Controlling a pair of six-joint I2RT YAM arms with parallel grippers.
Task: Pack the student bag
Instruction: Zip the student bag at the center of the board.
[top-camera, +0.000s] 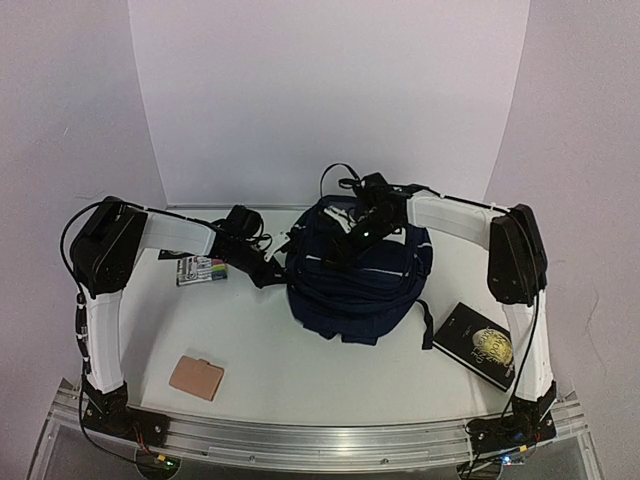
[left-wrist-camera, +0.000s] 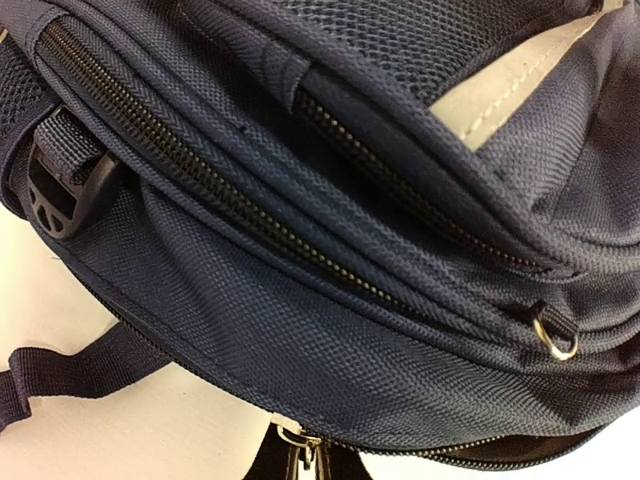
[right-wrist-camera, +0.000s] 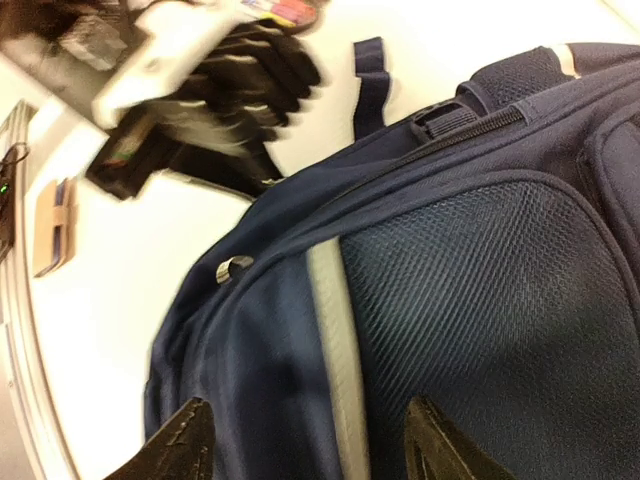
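Observation:
The student bag (top-camera: 355, 275), a dark navy backpack with a thin pale stripe, lies in the middle of the table. My left gripper (top-camera: 265, 262) is at the bag's left side. In the left wrist view the bag (left-wrist-camera: 300, 250) fills the frame, and my left gripper (left-wrist-camera: 300, 455) is shut on a metal zipper pull (left-wrist-camera: 292, 437) at the end of a zipper. My right gripper (top-camera: 365, 225) hovers over the bag's top. In the right wrist view it (right-wrist-camera: 310, 450) is open and empty, its fingers (right-wrist-camera: 190, 445) spread over the pale stripe (right-wrist-camera: 335, 340).
A black book with a gold emblem (top-camera: 480, 345) lies at the right front. A tan pouch (top-camera: 196, 377) lies at the left front. A pack of markers (top-camera: 202, 270) lies to the left of the left gripper. Black straps (top-camera: 425, 325) trail from the bag.

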